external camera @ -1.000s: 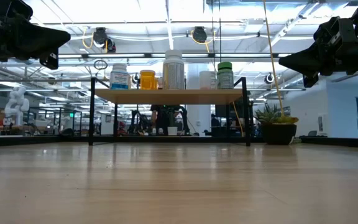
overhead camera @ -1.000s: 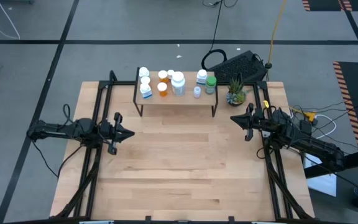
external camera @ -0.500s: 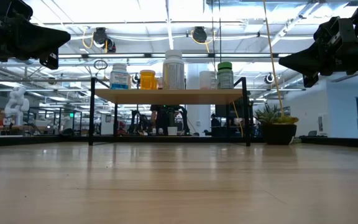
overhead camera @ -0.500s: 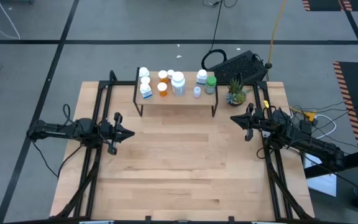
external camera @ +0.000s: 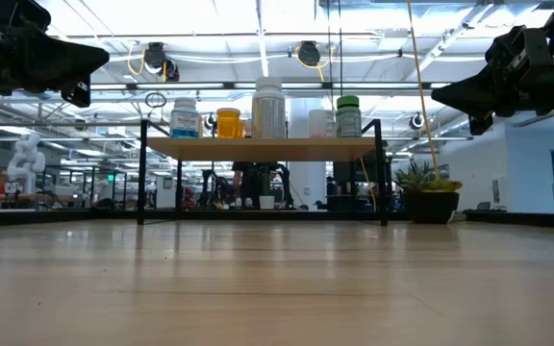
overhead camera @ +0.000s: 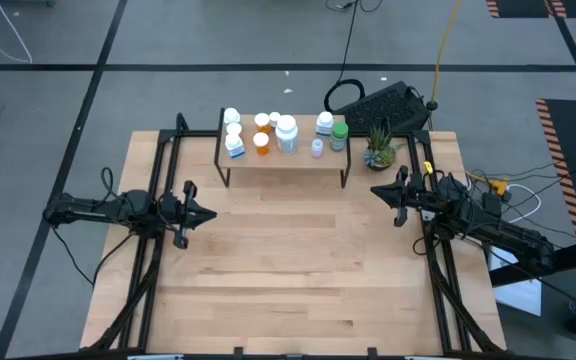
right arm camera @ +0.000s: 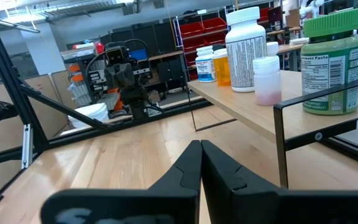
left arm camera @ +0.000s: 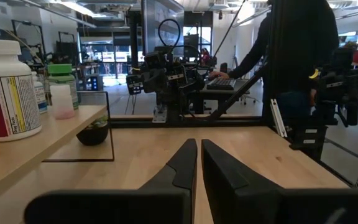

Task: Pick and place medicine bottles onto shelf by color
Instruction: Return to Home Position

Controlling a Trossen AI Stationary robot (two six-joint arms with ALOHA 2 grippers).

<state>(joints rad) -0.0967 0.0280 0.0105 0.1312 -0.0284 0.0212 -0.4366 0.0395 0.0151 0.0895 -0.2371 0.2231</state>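
Observation:
Several medicine bottles (overhead camera: pixel 286 133) stand upright on their bases on the shelf (overhead camera: pixel 283 160), a light-wood board on black legs near the table's far edge. From left to right they are blue-white, orange, white, pale purple (right arm camera: pixel 266 81) and green-capped (right arm camera: pixel 331 61). My left gripper (overhead camera: pixel 211 214) is shut above the table's left side, pointing toward the right. My right gripper (overhead camera: pixel 375 189) is shut above the right side, pointing left. Both are off the tabletop and hold nothing.
A small potted green plant (overhead camera: pixel 378 150) sits right of the shelf near the far right corner. A black office chair stands beyond the table's far edge. A person (left arm camera: pixel 300 56) stands beyond the right side. Bare wood tabletop (overhead camera: pixel 288 270) spreads between the arms.

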